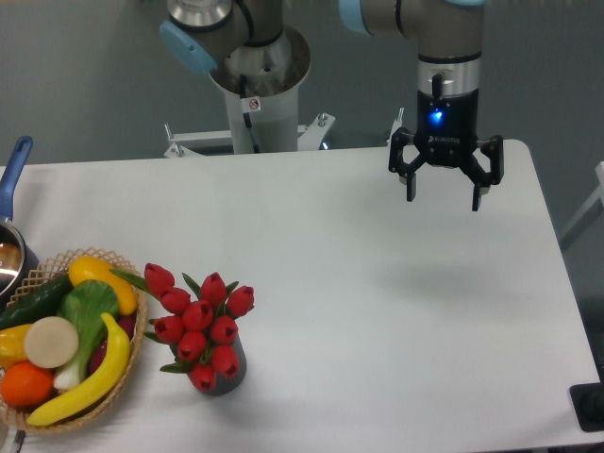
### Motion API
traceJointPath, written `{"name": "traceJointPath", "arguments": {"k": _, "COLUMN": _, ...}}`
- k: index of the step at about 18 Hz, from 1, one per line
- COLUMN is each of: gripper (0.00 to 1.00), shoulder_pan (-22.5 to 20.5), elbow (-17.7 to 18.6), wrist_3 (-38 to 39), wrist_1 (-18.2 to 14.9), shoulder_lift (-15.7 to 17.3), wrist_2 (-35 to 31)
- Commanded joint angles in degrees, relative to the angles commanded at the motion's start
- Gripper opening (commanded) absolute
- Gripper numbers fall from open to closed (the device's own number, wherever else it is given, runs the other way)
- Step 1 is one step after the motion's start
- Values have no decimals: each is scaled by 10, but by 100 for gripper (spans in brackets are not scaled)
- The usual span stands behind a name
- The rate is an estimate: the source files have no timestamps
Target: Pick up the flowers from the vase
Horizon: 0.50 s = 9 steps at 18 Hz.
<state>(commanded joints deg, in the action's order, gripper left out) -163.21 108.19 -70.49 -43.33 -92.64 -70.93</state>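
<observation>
The flowers (pixel 201 326), a bunch of red tulip buds with green leaves, stand in the vase (pixel 226 377), a short dark grey cylinder near the table's front left. Most of the vase is hidden behind the buds. My gripper (pixel 444 196) hangs above the table's far right part, well away from the flowers, to their upper right. Its two dark fingers are spread wide and point down, with nothing between them.
A wicker basket (pixel 123 392) with a banana, an orange and green vegetables sits just left of the vase. A blue-handled pot (pixel 11 247) is at the left edge. The robot's grey base column (pixel 260 90) rises behind the table's back edge.
</observation>
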Motion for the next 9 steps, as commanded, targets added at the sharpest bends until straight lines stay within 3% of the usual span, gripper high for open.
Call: {"name": "traceJointPath", "arguments": {"k": 9, "gripper": 100, "shoulder_pan": 6, "elbow": 10, "wrist_3": 11, "wrist_1": -1, "shoulder_lift": -6, "wrist_2": 10}}
